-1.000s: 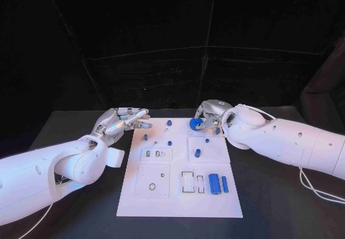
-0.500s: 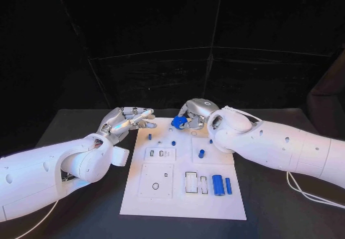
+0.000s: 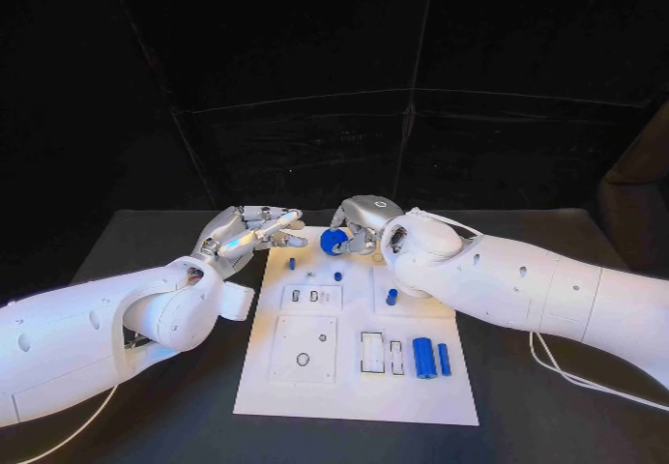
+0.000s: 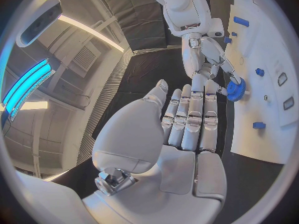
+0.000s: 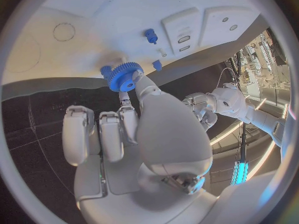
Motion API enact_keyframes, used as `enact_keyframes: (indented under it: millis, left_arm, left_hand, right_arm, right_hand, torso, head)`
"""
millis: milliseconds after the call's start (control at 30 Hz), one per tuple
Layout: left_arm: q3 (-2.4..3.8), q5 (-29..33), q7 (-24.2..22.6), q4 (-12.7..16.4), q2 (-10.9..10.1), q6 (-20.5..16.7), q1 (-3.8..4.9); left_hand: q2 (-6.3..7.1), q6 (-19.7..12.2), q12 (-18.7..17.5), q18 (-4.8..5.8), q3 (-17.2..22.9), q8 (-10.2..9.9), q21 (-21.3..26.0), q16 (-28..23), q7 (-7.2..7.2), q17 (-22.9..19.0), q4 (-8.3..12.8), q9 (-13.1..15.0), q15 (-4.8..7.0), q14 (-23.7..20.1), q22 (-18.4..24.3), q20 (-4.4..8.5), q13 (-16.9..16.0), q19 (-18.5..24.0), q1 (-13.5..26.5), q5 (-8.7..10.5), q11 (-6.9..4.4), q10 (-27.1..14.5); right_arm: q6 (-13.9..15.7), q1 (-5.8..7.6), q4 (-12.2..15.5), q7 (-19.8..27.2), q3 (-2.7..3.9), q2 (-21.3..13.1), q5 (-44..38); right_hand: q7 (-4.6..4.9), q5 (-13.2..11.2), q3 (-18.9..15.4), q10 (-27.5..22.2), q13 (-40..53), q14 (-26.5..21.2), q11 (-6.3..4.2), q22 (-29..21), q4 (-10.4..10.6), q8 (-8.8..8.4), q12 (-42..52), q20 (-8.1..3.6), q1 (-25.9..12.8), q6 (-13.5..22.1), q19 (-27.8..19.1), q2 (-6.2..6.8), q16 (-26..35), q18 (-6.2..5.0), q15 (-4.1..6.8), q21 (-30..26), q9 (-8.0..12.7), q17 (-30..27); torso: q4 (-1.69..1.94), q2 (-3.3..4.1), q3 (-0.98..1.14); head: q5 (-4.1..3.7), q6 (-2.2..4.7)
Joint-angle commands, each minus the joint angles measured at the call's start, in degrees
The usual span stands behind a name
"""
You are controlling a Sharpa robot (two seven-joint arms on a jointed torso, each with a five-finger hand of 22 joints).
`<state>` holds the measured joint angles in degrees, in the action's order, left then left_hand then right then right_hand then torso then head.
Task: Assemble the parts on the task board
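the right hand (image 3: 360, 220) is pinching a small blue toothed plastic gear (image 3: 334, 242) at its fingertips, held over the far end of the flat white task board (image 3: 349, 387), probably so the hole can line up with one of the blue pegs (image 3: 293, 262) standing there. the left hand (image 3: 248, 232) hovers beside the board's far left corner, fingers loosely spread, holding nothing, likely just staying clear.
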<state>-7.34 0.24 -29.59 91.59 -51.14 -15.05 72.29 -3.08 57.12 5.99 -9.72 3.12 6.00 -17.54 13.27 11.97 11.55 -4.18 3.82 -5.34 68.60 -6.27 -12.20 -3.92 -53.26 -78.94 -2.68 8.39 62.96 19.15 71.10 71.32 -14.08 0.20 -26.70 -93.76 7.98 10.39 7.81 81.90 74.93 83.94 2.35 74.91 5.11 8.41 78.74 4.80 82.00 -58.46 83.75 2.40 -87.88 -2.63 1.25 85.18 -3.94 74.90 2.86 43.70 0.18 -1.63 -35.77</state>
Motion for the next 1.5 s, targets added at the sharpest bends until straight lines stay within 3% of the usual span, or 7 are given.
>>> enact_keyframes:
  millis: [33, 367, 533, 967, 1167, 1333, 1500]
  left_arm:
    - [0.05, 0.00, -0.21, -0.01, 0.11, 0.77, 0.09]
    - [0.05, 0.00, -0.47, -0.05, 0.24, 0.47, 0.10]
    - [0.06, 0.00, -0.52, 0.00, 0.20, 0.39, 0.11]
    - [0.07, 0.00, -0.35, -0.08, 0.17, 0.42, 0.14]
    - [0.07, 0.00, -0.30, -0.07, 0.06, 0.38, 0.17]
    - [0.07, 0.00, -0.29, -0.05, -0.01, 0.46, 0.18]
    - [0.06, 0.00, -0.29, -0.19, -0.23, 0.49, 0.19]
  left_hand:
    - [-0.18, 0.18, -0.20, -0.84, 0.11, -0.39, 0.38, -0.40, 0.05, 0.10, 0.23, -0.06, 0.03, 0.21, 0.09, 0.17, 0.09, -0.41, -0.17, -0.22, 0.08, 0.49]
    - [-0.17, 0.18, -0.24, -0.84, 0.15, -0.42, 0.40, -0.44, 0.06, 0.13, 0.26, -0.06, 0.02, 0.20, 0.11, 0.16, 0.10, -0.41, -0.14, -0.22, 0.09, 0.48]
    - [-0.17, 0.18, -0.24, -0.84, 0.15, -0.42, 0.40, -0.44, 0.06, 0.13, 0.26, -0.06, 0.02, 0.20, 0.11, 0.16, 0.10, -0.41, -0.14, -0.22, 0.09, 0.48]
    - [-0.19, 0.22, -0.29, -0.84, 0.26, -0.43, 0.42, -0.49, 0.04, 0.16, 0.33, -0.05, 0.03, 0.21, 0.13, 0.16, 0.10, -0.43, -0.17, -0.22, 0.08, 0.51]
    - [-0.19, 0.22, -0.29, -0.84, 0.26, -0.43, 0.42, -0.49, 0.04, 0.16, 0.33, -0.05, 0.03, 0.21, 0.13, 0.16, 0.10, -0.43, -0.17, -0.22, 0.08, 0.51]
    - [-0.19, 0.22, -0.29, -0.84, 0.26, -0.43, 0.42, -0.49, 0.04, 0.16, 0.33, -0.05, 0.03, 0.21, 0.13, 0.16, 0.10, -0.43, -0.17, -0.22, 0.08, 0.51]
    - [-0.19, 0.22, -0.29, -0.84, 0.26, -0.43, 0.42, -0.49, 0.04, 0.16, 0.33, -0.05, 0.03, 0.21, 0.13, 0.16, 0.10, -0.43, -0.17, -0.22, 0.08, 0.51]
  right_arm:
    - [-2.80, -0.04, -0.50, -0.78, -0.01, 0.65, -0.91]
    - [-3.40, -0.34, -1.74, -1.63, -0.08, 2.03, -1.47]
    - [-4.19, -0.39, -2.45, -1.86, -0.09, 2.45, -1.58]
    - [-4.82, -0.40, -3.17, -3.51, -0.10, 3.04, -2.40]
    - [-4.84, -0.40, -2.82, -2.96, -0.10, 2.91, -2.15]
    - [-0.91, -0.42, -1.19, -1.82, -0.11, 1.43, -1.29]
    - [5.47, -0.44, 3.23, 2.14, -0.13, -3.62, 3.93]
  right_hand:
    - [-0.40, -0.43, 0.35, -0.14, 2.02, 4.97, 0.28, 4.82, -0.06, -0.28, -0.22, -0.04, -0.72, -0.96, 0.56, -0.04, -0.19, 0.41, 0.21, 0.24, -0.03, 9.99]
    - [0.04, -0.65, 0.97, -1.55, 0.15, 4.99, 0.65, 4.72, -0.23, -1.41, -2.14, 0.19, -1.61, 0.08, 0.48, 0.73, -0.23, 0.39, -0.08, 0.17, 0.18, 10.15]
    - [0.80, -1.89, 1.40, -1.88, -0.24, 5.01, 1.29, 4.59, -0.46, -3.24, -2.66, 0.60, -2.31, 2.71, 0.38, 1.35, -0.25, 0.37, -0.60, 0.08, 0.36, 10.22]
    - [1.70, -3.53, 1.65, -2.81, -1.12, 4.99, 2.18, 4.09, -0.58, -4.90, -3.75, 1.44, -3.64, 5.91, 0.04, 2.12, -0.22, 0.24, -1.42, -0.18, 0.27, 10.20]
    - [1.94, -3.17, 0.10, -2.84, -1.04, 5.00, 2.49, 4.03, 0.83, -4.76, -3.70, 1.78, -6.26, 6.81, -0.02, 3.78, -0.25, 0.22, -1.74, -0.23, 0.15, 10.31]
    - [1.85, -2.98, -1.69, -2.16, -0.15, 5.03, 2.48, 4.35, 2.99, -4.44, -2.82, 1.89, -8.55, 6.24, 0.17, 3.84, -0.29, 0.28, -1.77, -0.08, -0.03, 10.43]
    - [1.49, -1.39, -2.01, -1.61, 0.61, 4.99, 2.18, 4.46, 3.71, -3.96, -2.10, 1.73, -8.55, 4.94, 0.25, 2.88, -0.23, 0.29, -1.54, -0.01, -0.20, 10.27]
  torso:
    - [-0.04, -0.04, 0.04]
    - [-0.09, 0.00, 0.04]
    - [-0.03, 0.01, -0.01]
    - [-0.05, 0.00, 0.07]
    - [-0.02, -0.03, 0.06]
    - [-0.09, -0.03, 0.12]
    - [-0.34, -0.14, 0.16]
  head:
    - [-0.17, 0.01]
    - [-0.56, -0.02]
    - [-1.18, -0.47]
    - [-1.08, -0.69]
    - [-0.96, -0.75]
    - [-0.86, -0.56]
    - [-0.63, -0.33]
